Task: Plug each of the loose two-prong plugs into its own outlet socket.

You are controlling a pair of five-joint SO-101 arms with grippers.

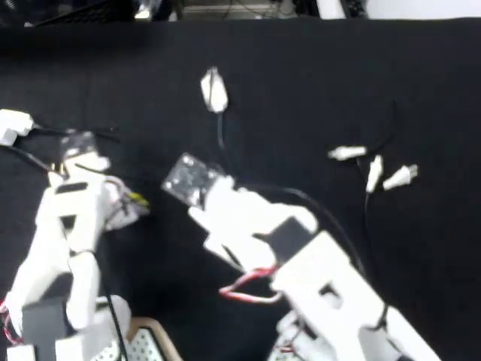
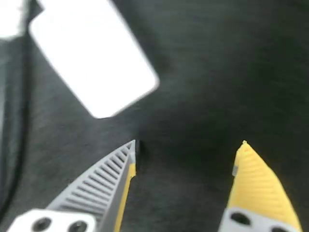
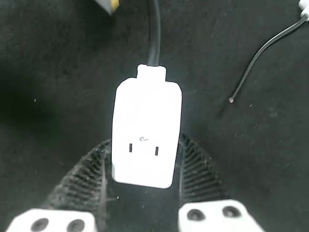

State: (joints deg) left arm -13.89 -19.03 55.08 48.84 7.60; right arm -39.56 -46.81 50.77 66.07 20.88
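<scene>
Plugs point(image 1: 373, 171) are your concern here. Three white two-prong ones lie loose in a small cluster on the right part of the black table point(image 1: 301, 83), each trailing a thin dark lead. They sit well apart from both of your arms. In your right wrist view, one such thin lead point(image 3: 260, 53) curls across the cloth off to one side.

The outlet socket point(image 3: 147, 130) is a white block with its two slots facing the camera. It sits between the fingers point(image 3: 87, 179) of your right gripper point(image 3: 145, 142). That pincer is closed in to the block's width, with one dark ribbed finger against each side of the slotted end. You cannot tell whether the block rests on the cloth or is lifted off it. A thick black cable point(image 3: 155, 34) leaves the block's far end.

In the high view, your right gripper point(image 1: 186, 183) is near the middle of the table. Beyond it, a dark cable runs toward the back of the table to a white fitting point(image 1: 214, 90).

Your left gripper point(image 2: 188, 145) is partly open. Its grey ribbed finger and its yellow finger are well apart, and they hold nothing, with only black cloth between them. A white block point(image 2: 94, 58) lies flat beyond the grey fingertip, near it but not touching.

In the high view, your left arm point(image 1: 68, 226) stands at the left side of the table. A small white piece point(image 1: 13, 124) with dark leads lies at the table's left edge.
</scene>
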